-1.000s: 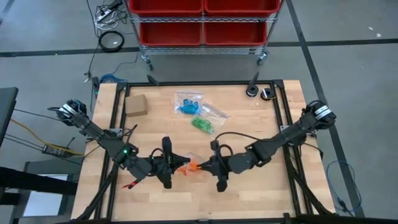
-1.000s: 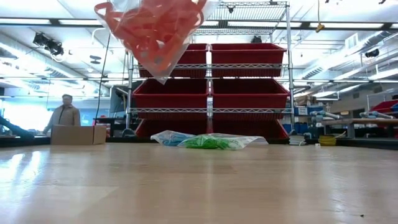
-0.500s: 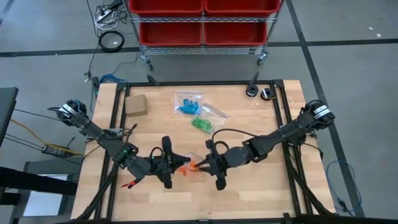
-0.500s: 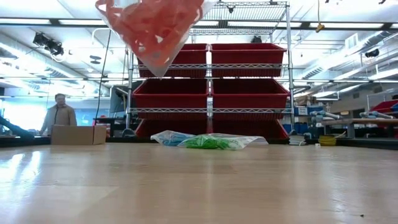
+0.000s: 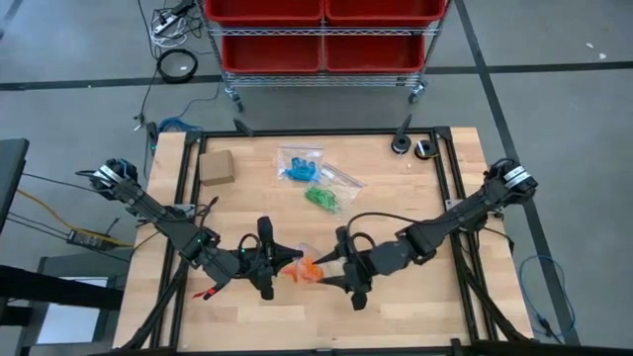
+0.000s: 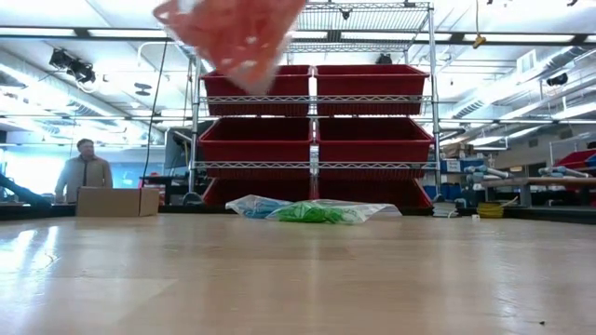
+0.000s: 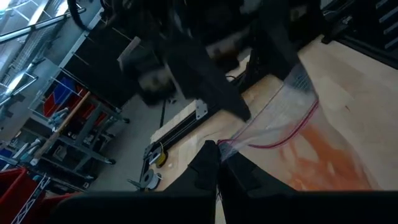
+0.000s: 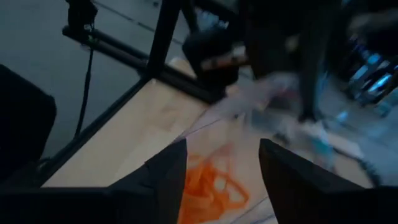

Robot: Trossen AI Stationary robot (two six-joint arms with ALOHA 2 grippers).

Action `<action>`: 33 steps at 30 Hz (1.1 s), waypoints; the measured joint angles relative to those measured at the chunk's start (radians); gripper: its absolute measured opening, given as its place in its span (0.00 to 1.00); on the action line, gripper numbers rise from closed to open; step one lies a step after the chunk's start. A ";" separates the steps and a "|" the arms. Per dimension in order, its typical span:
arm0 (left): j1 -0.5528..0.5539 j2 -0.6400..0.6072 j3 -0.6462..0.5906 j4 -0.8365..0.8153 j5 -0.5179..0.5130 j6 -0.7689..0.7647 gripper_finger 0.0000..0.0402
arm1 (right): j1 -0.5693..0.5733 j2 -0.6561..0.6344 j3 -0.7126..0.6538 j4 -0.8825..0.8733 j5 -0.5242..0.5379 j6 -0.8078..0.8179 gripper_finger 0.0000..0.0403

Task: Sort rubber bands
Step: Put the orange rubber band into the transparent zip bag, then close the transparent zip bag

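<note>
Left gripper (image 5: 280, 259) is clamped on one edge of the orange bag (image 5: 303, 267), holding it clear of the table (image 5: 396, 307) near the front middle; the orange bands (image 6: 228, 33) hang inside it, likely so they stay bunched. Right gripper (image 5: 336, 269) sits just beside the bag, fingers (image 8: 165, 174) half open and still opening, with the bag's edge between them. Blue bag (image 5: 297, 164) and green bag (image 5: 322, 196) lie mid-table, apart from this one, so colours look already split. Box (image 5: 216, 166) sits back-left.

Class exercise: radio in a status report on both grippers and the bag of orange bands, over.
Left gripper shut on bag of orange rubber bands, held off the table. Right gripper open beside it. Nothing in the way.
</note>
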 joint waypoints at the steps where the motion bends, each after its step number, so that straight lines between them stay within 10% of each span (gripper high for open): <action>1: 0.000 0.000 0.000 0.000 0.000 0.000 0.03 | 0.013 -0.011 0.000 0.004 0.027 -0.016 0.48; 9: 0.000 0.000 0.000 -0.001 0.003 0.000 0.03 | 0.113 -0.093 0.001 -0.170 0.352 0.047 0.47; 21: 0.000 0.000 0.000 0.000 0.012 0.000 0.03 | 0.202 -0.102 -0.012 -0.623 0.402 0.665 0.41; 33: 0.041 0.000 0.000 0.043 0.024 0.000 0.03 | 0.210 -0.102 -0.389 0.322 0.439 0.542 0.40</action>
